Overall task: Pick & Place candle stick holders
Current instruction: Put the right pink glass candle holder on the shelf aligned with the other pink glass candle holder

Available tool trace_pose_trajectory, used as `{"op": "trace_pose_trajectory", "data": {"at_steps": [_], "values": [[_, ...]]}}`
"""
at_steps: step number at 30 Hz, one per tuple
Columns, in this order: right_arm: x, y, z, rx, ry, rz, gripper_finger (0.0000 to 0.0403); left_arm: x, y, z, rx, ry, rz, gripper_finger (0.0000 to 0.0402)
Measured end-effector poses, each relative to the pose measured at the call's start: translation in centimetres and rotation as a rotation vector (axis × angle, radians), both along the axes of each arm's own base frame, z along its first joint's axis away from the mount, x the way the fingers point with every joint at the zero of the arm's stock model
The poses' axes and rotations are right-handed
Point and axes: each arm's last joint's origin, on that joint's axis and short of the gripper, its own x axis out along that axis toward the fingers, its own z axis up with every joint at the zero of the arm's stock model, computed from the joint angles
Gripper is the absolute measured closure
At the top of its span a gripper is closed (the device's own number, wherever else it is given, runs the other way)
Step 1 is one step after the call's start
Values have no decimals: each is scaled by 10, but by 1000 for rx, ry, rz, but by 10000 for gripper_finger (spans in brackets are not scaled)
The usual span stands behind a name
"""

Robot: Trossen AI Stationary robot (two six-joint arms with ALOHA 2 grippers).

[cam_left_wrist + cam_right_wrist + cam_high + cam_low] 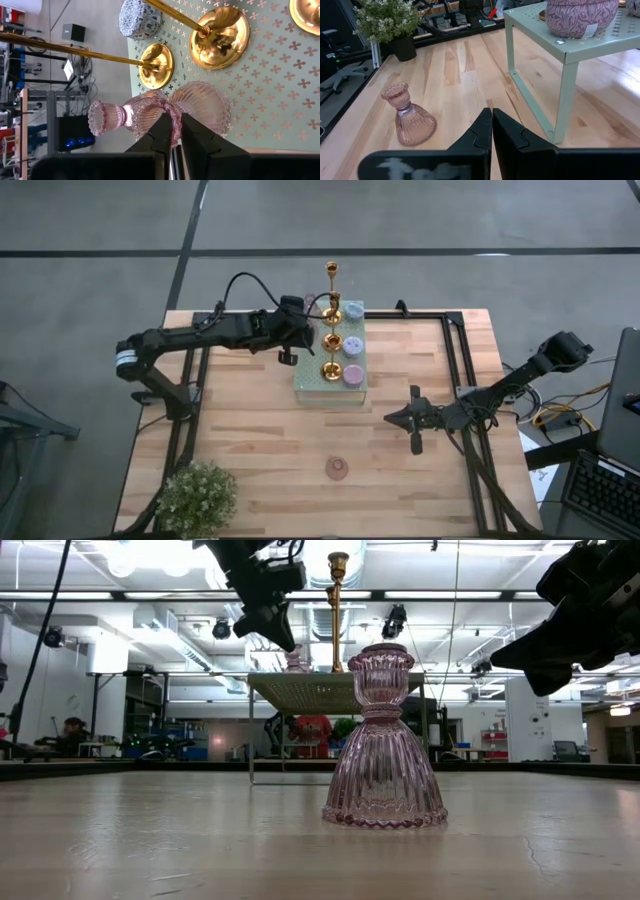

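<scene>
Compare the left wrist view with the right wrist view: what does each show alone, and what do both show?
Left wrist only: the left gripper shut on a ribbed pink glass candle holder, beside shiny gold candle holders.

Right wrist only: the shut right gripper above bare wood, a second pink glass holder standing alone, and a bushy potted plant.

Both: the pale green perforated stand.

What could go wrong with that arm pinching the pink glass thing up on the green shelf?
The left gripper pinches a pink glass holder only by its beaded rim, so the ribbed glass might slip or tip. The gold holders stand very close beside it on the green stand; a swing could knock their tall stems over. The right gripper waits shut near the other pink holder.
</scene>
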Motion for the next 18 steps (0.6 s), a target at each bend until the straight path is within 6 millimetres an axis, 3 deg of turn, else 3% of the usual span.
{"op": "trace_pose_trajectory", "data": {"at_steps": [18], "values": [[0,0,0,0,1,0,394,1,0,1,10,-7,-10,364]]}}
